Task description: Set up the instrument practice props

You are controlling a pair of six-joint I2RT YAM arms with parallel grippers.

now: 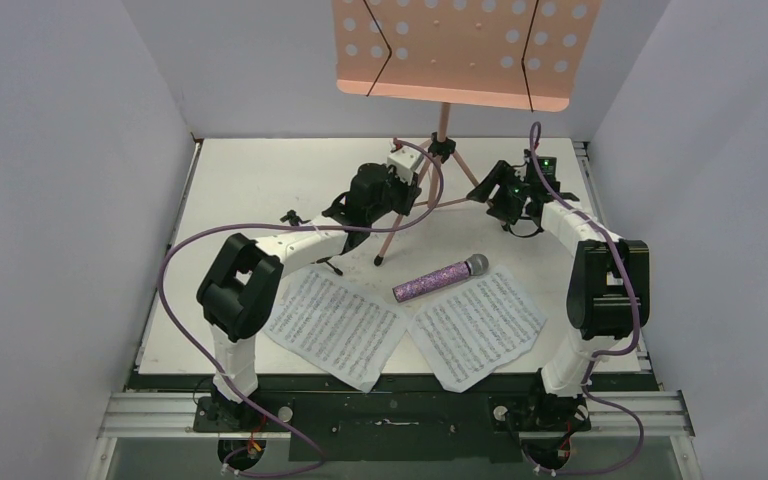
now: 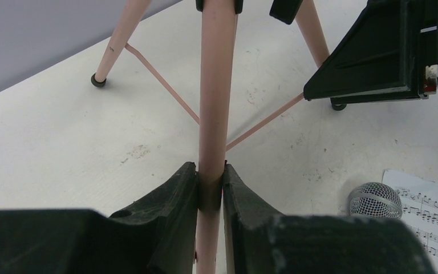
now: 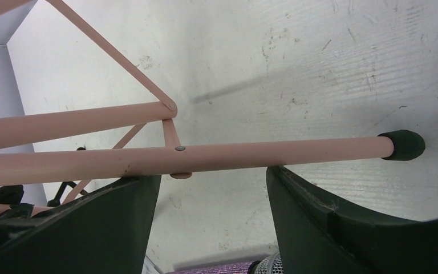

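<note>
Music stand [image 1: 450, 50] is set at the bench's [image 1: 260, 180] far edge, one leg clamped by the left gripper [image 2: 210, 171], the right gripper [image 3: 211, 188] open beside another. Leg placement is judged underway; a steady release is called for next.

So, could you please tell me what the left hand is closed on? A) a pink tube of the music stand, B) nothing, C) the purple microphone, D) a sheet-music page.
A: in the left wrist view the left hand clamps a pink tube of the music stand between its fingers.
</note>
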